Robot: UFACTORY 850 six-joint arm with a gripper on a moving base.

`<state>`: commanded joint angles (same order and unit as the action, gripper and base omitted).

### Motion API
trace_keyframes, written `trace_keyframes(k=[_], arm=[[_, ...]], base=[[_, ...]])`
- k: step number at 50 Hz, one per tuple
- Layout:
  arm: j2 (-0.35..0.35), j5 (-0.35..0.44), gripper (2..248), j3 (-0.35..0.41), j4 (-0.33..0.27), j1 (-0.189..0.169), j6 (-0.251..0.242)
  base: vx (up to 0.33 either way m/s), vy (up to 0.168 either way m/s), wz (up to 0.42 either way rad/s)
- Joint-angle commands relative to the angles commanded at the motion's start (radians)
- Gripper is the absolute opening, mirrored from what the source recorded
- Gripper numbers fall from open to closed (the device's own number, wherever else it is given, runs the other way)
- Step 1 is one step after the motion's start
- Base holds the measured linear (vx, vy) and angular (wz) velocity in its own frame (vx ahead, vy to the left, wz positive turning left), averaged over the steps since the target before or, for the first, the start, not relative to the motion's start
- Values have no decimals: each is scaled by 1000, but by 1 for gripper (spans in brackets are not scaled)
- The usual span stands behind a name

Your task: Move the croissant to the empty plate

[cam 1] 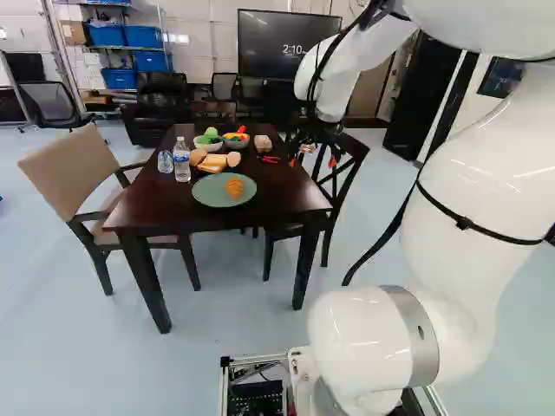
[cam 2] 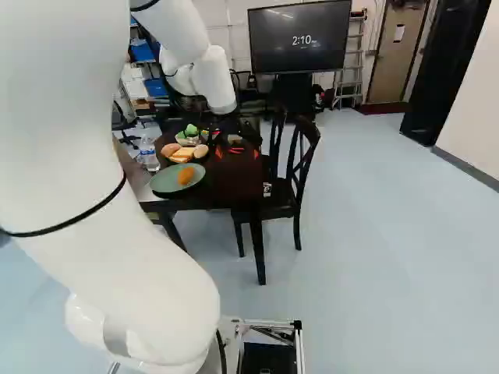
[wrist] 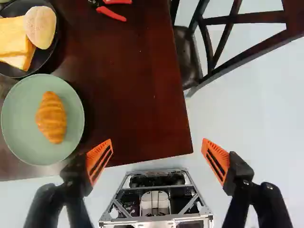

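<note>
Croissant (wrist: 51, 118) sits on the green plate (wrist: 23, 111), ten o'clock from the hand (wrist: 157, 159), twelve being straight ahead. Long axis near twelve-six; grip likely needs little twist. Hand gapes wide, holding nothing.

Croissant (wrist: 51, 118) golden-brown; plate (wrist: 21, 130) pale green; table (wrist: 133, 95) seemingly reddish brown.
</note>
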<state>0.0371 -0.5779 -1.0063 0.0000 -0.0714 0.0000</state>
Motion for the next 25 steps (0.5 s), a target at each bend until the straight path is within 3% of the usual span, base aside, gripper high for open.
trace_keyframes(k=[25], arm=[[-21,96,247,61,0,5,0]], base=[[0,0,0]])
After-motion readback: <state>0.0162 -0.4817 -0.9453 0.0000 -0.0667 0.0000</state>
